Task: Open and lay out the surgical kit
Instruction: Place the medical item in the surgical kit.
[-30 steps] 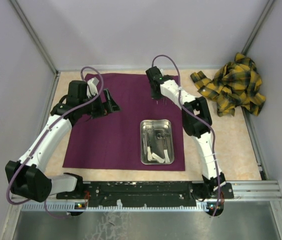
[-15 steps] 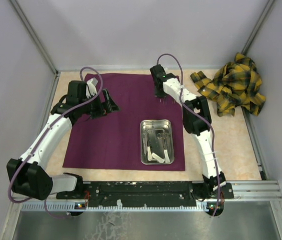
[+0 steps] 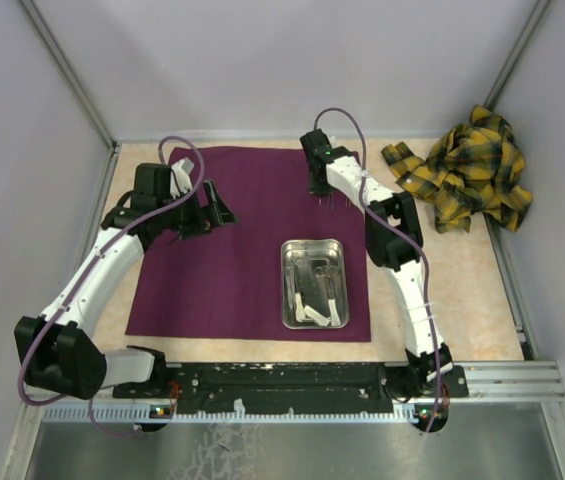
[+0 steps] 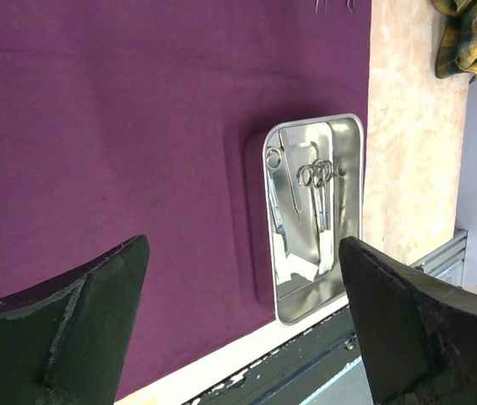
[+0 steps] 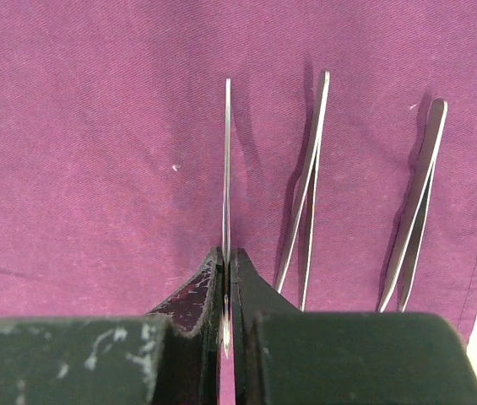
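Steel tray (image 3: pixel 285 285): shallow rectangle with rounded corners and a mirror finish. It sits on the purple cloth (image 3: pixel 222 280) toward its near-right corner.
- In the tray: scissors (image 4: pixel 317 181) with ring handles, a second thin ringed instrument (image 4: pixel 276 190) beside them, and white pieces (image 3: pixel 314 313) at the near end.
- The cloth is a matte woven fabric, spread flat on the beige mottled desk (image 3: pixel 462 290). It makes a slight ridge around the tray.

Right gripper (image 5: pixel 227 257): jaws clamped on a thin steel instrument (image 5: pixel 227 169) over the far-right part of the cloth.
- The instrument is seen edge-on, so I can't tell its type, or whether its tip touches the fabric.
- Two tweezer-type forceps (image 5: pixel 306 202) lie flat on the cloth just beside it. They run roughly parallel and sit close to the cloth's right hem.

Left gripper (image 4: pixel 242 245): jaws spread wide with nothing between them, above the left part of the cloth.

Compared with a second ago:
- The right gripper has shifted a touch toward the far-right and has been steady for the last half second.
- The left gripper has drifted slightly left.
- The tray and its contents have not moved.

A crumpled yellow-black plaid cloth (image 3: pixel 467 170) lies at the desk's far-right corner, apart from the kit.
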Action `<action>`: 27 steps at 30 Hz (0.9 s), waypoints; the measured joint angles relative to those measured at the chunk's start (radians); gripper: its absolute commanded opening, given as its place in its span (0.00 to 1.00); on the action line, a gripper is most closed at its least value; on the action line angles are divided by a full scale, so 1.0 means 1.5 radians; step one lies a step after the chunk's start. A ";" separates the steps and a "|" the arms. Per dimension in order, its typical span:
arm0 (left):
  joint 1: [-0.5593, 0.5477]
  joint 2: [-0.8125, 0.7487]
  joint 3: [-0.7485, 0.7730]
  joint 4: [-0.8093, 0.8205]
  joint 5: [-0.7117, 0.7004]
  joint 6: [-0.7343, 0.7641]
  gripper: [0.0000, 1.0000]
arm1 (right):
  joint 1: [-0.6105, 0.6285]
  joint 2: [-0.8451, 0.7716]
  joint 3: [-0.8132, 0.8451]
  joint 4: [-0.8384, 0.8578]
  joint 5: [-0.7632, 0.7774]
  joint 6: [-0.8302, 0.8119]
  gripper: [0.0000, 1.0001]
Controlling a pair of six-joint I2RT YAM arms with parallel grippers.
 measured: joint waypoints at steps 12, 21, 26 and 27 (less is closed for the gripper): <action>0.008 0.000 -0.006 0.005 0.007 0.000 0.99 | 0.002 0.000 0.000 0.000 -0.003 0.001 0.05; 0.017 0.000 -0.010 0.006 0.013 0.001 0.99 | 0.007 0.000 0.000 0.000 -0.003 0.008 0.15; 0.020 0.000 -0.013 0.007 0.017 0.002 0.99 | 0.010 0.000 0.000 0.000 -0.003 0.011 0.16; 0.021 0.000 -0.013 0.007 0.017 0.002 0.99 | 0.010 0.000 0.000 0.000 -0.003 0.011 0.17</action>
